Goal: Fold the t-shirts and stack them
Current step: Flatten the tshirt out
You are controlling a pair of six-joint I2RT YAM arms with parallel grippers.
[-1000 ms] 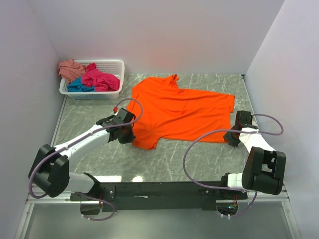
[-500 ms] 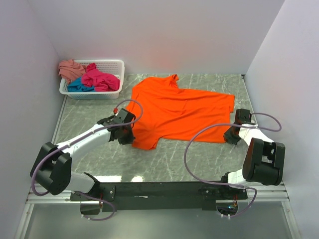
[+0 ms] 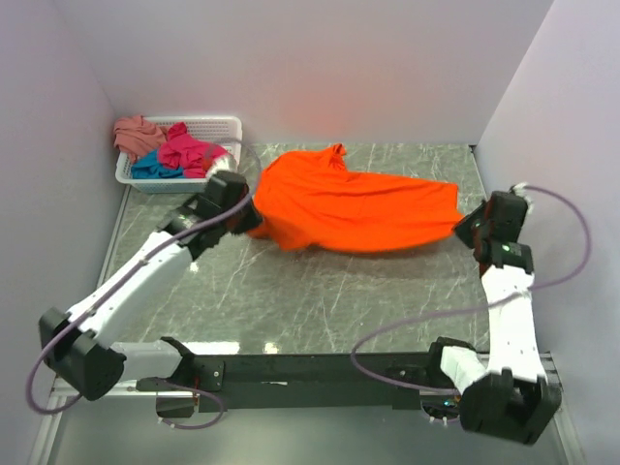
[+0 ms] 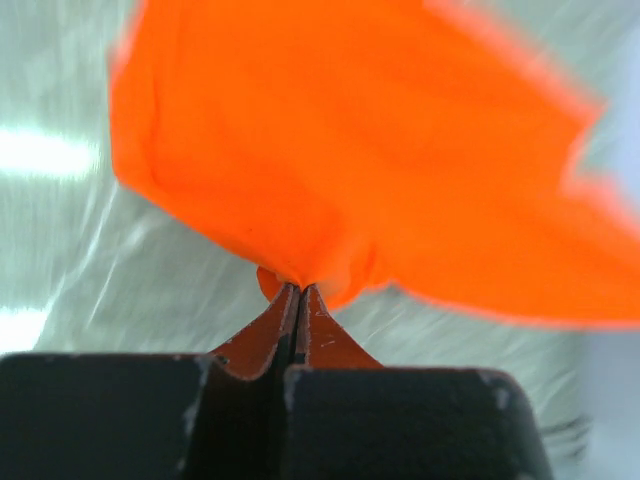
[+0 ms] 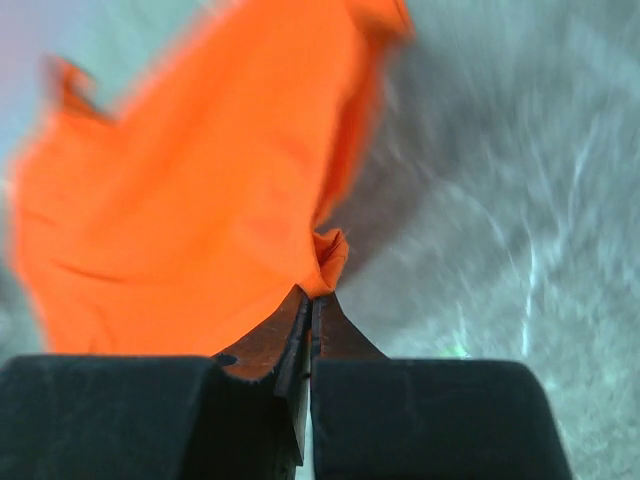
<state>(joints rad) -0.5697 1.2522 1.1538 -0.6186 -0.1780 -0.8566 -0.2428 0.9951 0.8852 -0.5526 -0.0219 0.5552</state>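
Both hands lift the near edge of the bright orange cloth t-shirt (image 3: 354, 203).

The shirt lay flat a second ago. Now its near edge hangs above the grey marbled surface (image 3: 320, 300), and its collar side is toward the left. The left hand (image 4: 298, 298) is pressed together on one bunched corner. The right hand (image 5: 311, 303), partly spread before, now pinches the other. Both arms have risen. The magenta-pink t-shirt (image 3: 189, 155) remains in the white plastic lattice basket (image 3: 225, 124).

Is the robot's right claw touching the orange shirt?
Touching. The right wrist view shows the right gripper pinched shut on a bunched edge of the orange t-shirt, with no gap between them.
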